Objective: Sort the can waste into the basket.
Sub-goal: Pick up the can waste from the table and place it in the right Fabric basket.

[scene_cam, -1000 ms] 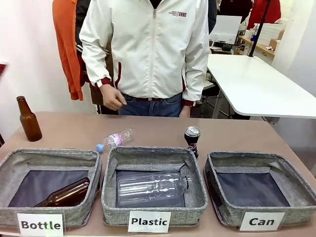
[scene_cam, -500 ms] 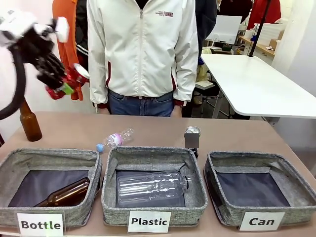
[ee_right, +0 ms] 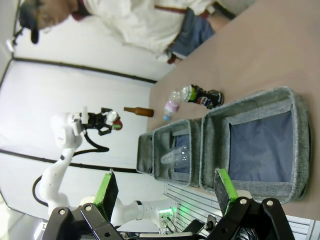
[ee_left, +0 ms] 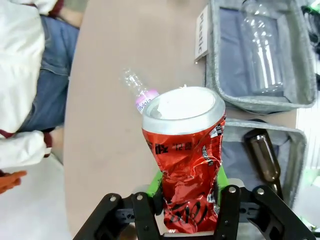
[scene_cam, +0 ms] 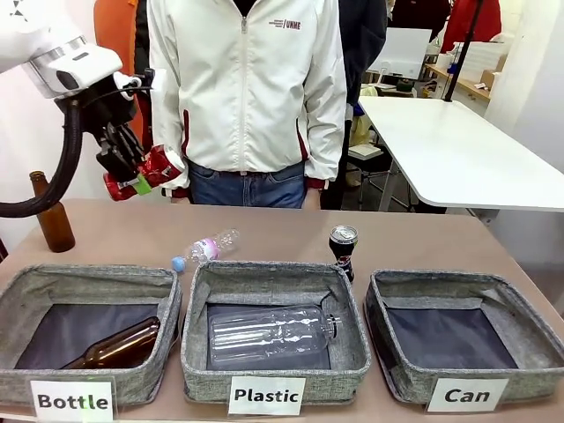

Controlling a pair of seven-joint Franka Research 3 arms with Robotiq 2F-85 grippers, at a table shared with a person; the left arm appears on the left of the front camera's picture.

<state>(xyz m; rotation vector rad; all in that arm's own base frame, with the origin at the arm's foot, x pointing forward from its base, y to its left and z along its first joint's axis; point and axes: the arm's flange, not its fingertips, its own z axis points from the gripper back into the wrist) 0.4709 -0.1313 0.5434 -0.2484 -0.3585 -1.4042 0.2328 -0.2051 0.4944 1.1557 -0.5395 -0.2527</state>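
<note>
Crushed red can [scene_cam: 150,167] hangs high at the front view's left, clamped in our left gripper [scene_cam: 132,176], lower than 0.5 s ago; 1 s ago no arm showed. We judge transport begun: the "Can" basket [scene_cam: 458,280] sits far right, bare. Left wrist: pads [ee_left: 156,181] pinch its waist. Right wrist: our right gripper [ee_right: 166,190] gapes wide.

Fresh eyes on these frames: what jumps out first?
The left gripper hangs high over the left side of the table, shut on the crushed red can. Next, the dark can stands on the table just behind the Plastic bin, and the Can basket at the right has nothing in it.
</note>
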